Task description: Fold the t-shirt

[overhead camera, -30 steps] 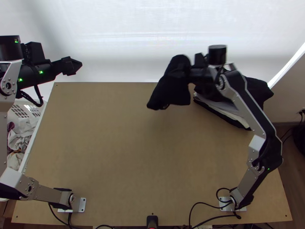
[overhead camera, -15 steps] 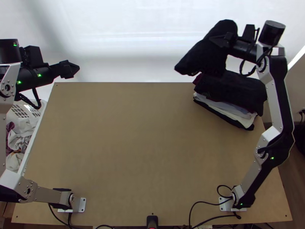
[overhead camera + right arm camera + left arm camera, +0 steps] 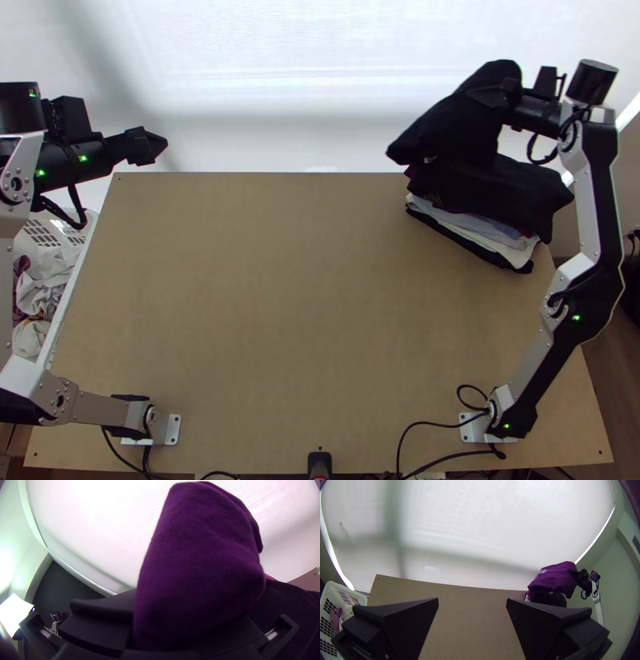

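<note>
The tips of the right gripper [image 3: 485, 96] are hard to make out, black on black at the upper right of the top view; the shirt [image 3: 454, 132] hides them at the lower middle of the right wrist view too, and it also hides the far part of the pile [image 3: 488, 196] (whether the two touch there, I can't tell); the left arm is cut off by the left edge of the top view, and the basket [image 3: 60, 230] is partly behind it. The shirt is at the upper right of the top view, a black, doubled-over bundle; it lies between the right gripper's jaws, which are closed down on it as far as the cloth allows, and it bulges out past them and slopes down toward the left of the frame, over the left part of the pile (how many layers are pinched, I can't tell). The left gripper [image 3: 152, 146], upper left and well apart from the shirt, has its jaws spread wide with nothing between them, as the left wrist view shows; the pile of folded clothes sits at the upper right of the table [image 3: 280, 304], black cloth on top, lighter cloth below.
</note>
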`<state>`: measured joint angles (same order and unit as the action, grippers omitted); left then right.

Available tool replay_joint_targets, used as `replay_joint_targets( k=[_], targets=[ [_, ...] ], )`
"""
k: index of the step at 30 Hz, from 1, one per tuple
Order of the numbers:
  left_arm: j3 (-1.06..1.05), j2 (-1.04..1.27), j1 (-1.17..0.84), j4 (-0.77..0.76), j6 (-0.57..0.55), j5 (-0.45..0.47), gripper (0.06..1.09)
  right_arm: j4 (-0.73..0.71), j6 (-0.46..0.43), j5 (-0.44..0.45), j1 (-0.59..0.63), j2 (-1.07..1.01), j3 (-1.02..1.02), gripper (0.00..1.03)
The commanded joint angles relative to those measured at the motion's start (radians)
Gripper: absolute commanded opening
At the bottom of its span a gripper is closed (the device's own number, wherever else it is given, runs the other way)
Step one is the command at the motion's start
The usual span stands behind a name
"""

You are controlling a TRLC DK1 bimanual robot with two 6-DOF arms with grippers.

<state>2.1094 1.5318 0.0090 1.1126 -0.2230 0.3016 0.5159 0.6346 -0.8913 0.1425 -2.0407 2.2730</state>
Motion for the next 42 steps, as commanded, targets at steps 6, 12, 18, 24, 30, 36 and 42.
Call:
replay_joint_targets(
  k=[6,12,18,24,30,36,42],
  targets=[
    [-0.012,-0.016,-0.007,-0.005,0.008,-0.002,1.05,0.059,-0.015,-0.064,0.066,0.010,0.023,0.03],
    [-0.003,-0.015,-0.015,-0.016,0.002,-0.002,1.05,0.171,-0.093,-0.064,0.115,0.011,0.016,0.03],
    [-0.002,-0.015,-0.021,-0.016,-0.001,-0.002,1.05,0.299,-0.164,-0.061,0.160,0.013,0.014,0.03],
    [-0.002,-0.015,-0.026,-0.016,-0.001,-0.002,1.05,0.431,-0.266,-0.037,0.207,0.013,-0.030,0.03],
    [-0.002,-0.012,-0.030,-0.017,-0.001,-0.002,1.05,0.543,-0.357,0.092,0.259,0.008,-0.041,1.00],
    [0.000,-0.019,-0.029,-0.023,-0.003,-0.001,1.05,0.544,-0.417,0.272,0.341,0.007,-0.063,0.99],
    [0.000,-0.033,-0.015,-0.023,-0.003,-0.001,1.05,0.581,-0.461,0.509,0.428,0.025,-0.070,0.99]
  ],
)
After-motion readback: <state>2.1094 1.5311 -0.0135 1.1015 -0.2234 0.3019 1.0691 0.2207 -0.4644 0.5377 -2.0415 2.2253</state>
